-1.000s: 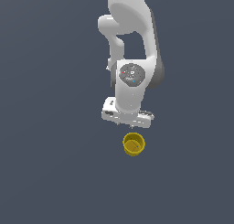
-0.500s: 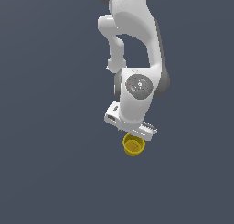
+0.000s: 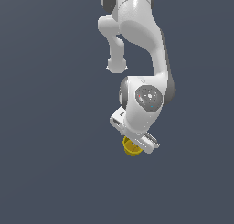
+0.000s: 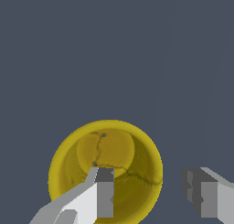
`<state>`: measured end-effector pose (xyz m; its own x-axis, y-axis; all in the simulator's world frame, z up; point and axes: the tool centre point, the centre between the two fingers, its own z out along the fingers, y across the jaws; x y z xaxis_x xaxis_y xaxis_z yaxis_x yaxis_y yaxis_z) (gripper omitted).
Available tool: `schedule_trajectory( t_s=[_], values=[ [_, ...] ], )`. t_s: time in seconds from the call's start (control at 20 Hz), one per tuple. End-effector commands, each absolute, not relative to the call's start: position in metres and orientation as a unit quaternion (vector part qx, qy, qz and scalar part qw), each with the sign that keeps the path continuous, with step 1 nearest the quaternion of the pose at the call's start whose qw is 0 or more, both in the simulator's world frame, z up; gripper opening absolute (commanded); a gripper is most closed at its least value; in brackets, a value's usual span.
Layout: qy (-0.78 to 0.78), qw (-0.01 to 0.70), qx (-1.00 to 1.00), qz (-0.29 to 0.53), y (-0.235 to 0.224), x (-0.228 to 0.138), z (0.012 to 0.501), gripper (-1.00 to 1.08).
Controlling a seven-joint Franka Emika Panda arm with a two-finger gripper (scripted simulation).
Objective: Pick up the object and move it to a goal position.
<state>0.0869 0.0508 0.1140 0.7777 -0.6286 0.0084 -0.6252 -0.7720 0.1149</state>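
The object is a small yellow hollow cup [image 3: 130, 148], standing upright on the dark floor. In the exterior view the arm's white hand [image 3: 136, 134] is low over it and hides its upper part. The wrist view looks straight down into the cup [image 4: 109, 147], whose inside is bare. My gripper [image 4: 151, 182] is open and straddles the cup's wall. One finger [image 4: 103, 195] reaches inside the rim and the other finger [image 4: 205, 195] stands outside it. Neither finger visibly presses on the wall.
Only flat dark grey floor [image 3: 55, 173] surrounds the cup. No other object or marker shows in either view.
The arm has come down and towards the cup. The hand, above and clear of the cup a second ago, now overlaps its top and has turned slightly.
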Motion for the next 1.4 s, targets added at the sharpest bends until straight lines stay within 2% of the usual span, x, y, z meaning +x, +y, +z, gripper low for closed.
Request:
schedule_trajectory(
  t_s=[0.0,0.75,1.35],
  values=[
    [-0.360,0.062,0.931,-0.011,0.054,0.093,0.111,0.28],
    [-0.503,0.098,0.858,0.023,0.078,0.122,0.095,0.28],
    [-0.560,0.110,0.820,0.044,0.093,0.132,0.087,0.28]
  ],
)
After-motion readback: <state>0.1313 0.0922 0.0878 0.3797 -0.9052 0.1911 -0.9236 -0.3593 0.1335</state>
